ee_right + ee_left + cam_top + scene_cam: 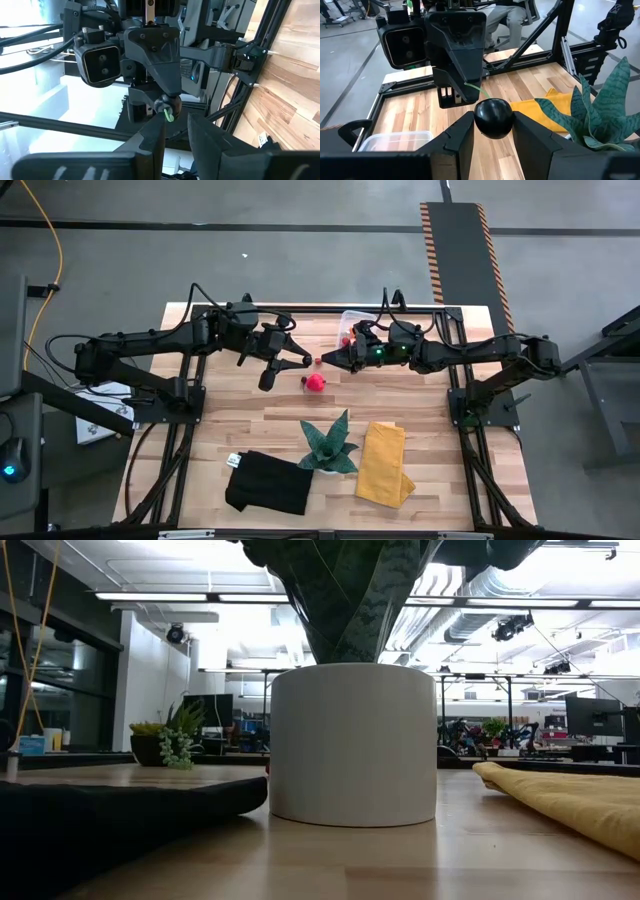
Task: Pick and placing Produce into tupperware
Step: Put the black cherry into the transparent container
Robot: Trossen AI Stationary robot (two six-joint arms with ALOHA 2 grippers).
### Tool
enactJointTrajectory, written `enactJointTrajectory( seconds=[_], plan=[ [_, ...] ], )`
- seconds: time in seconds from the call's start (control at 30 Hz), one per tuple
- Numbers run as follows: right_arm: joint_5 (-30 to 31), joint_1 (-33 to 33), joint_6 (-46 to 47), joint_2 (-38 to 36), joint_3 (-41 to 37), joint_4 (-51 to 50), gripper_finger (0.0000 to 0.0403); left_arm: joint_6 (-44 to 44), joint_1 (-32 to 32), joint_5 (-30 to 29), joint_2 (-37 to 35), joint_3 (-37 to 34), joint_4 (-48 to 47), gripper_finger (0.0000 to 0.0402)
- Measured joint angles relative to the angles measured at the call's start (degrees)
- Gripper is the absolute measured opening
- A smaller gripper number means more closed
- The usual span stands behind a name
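My left gripper (492, 127) is shut on a small dark round fruit (492, 117) with a thin green stem (477, 90), held above the middle of the table. My right gripper (175, 122) faces it from the table's right side and stands open by a narrow gap. The stem (168, 116) lies between its fingertips; whether they touch it, I cannot tell. In the high view both grippers meet at the fruit (318, 361). A red piece of produce (315, 382) rests on the table just below them. The clear tupperware (350, 318) sits at the far edge, half hidden by the right arm. My left gripper pinches the dark fruit by its two opposite round sides (476, 120) between its two fingers (462, 132). The fingers come nearly level from the table's left, tipped slightly down. The fruit is lifted clear of the table, its stem pointing at my right gripper.
A teal spiky plant (330, 445) in a white pot (352, 745) stands near the front middle. A folded yellow cloth (383, 463) lies to its right and a black cloth (268, 483) to its left. Black frame rails border the table.
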Motion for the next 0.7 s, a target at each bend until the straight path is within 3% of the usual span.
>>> enactJointTrajectory(
  seconds=[0.7],
  plan=[
    [0.0,0.0,-0.5,0.0,0.0,0.6,0.0073,-0.3,0.0,-0.2,1.0,0.0,0.1,0.0122]
  ],
)
